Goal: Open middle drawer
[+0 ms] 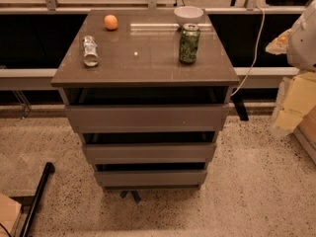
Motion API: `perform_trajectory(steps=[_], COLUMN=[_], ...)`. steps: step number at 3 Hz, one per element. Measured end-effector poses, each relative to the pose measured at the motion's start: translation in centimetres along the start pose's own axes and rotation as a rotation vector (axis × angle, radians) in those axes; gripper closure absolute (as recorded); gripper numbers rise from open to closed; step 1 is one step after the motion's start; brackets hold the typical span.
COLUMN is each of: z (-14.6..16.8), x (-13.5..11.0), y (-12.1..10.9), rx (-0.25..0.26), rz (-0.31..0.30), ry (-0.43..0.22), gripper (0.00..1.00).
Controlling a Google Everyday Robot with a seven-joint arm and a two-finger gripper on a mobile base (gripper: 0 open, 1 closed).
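— Speckled stone floor all round, dark panels and a pale rail behind. Standing in the middle?
— Grey three-drawer cabinet, topped by a glossy brown counter.
— Position of the middle drawer?
— Middle drawer: second front down, between the top drawer and the bottom drawer. Dark slot above its front; interior out of sight.
— And the end effector?
— End effector at the far right edge, pale and rounded, cut off by the frame, about level with the counter. Well apart from the middle drawer, up and to the right of it, touching no part of the cabinet. Open or closed: open.
— Containers?
— White bowl at the back right of the counter; cannot tell about contents. Just in front of it, a green can, upright. On the left side, a crushed silver can, lying down. Behind that, near the back left corner, an orange, apart from both cans.
— Elsewhere?
— Black pole slanting across the floor at lower left. White cable hanging down past the counter's right side. Yellowish gripper finger at the right, part of the end effector.
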State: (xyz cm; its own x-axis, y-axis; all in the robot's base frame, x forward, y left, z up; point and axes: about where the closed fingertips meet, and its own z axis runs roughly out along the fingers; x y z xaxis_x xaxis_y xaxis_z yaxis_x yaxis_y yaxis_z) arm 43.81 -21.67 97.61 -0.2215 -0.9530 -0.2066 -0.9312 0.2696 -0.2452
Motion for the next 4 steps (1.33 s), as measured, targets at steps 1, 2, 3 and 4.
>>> perform_trajectory(steps=[1, 2, 3, 4], z=[0.1, 0.9, 4.5, 11.4], x=[0.0, -0.2, 0.4, 1.2], y=[0.0, 0.3, -0.2, -2.7], rx=[0.006, 0.071, 0.106, 0.086], rz=[-0.001, -0.010, 0.017, -0.005], ry=[-0.002, -0.028, -0.106, -0.172], gripper=[0.00, 0.00, 0.00, 0.00])
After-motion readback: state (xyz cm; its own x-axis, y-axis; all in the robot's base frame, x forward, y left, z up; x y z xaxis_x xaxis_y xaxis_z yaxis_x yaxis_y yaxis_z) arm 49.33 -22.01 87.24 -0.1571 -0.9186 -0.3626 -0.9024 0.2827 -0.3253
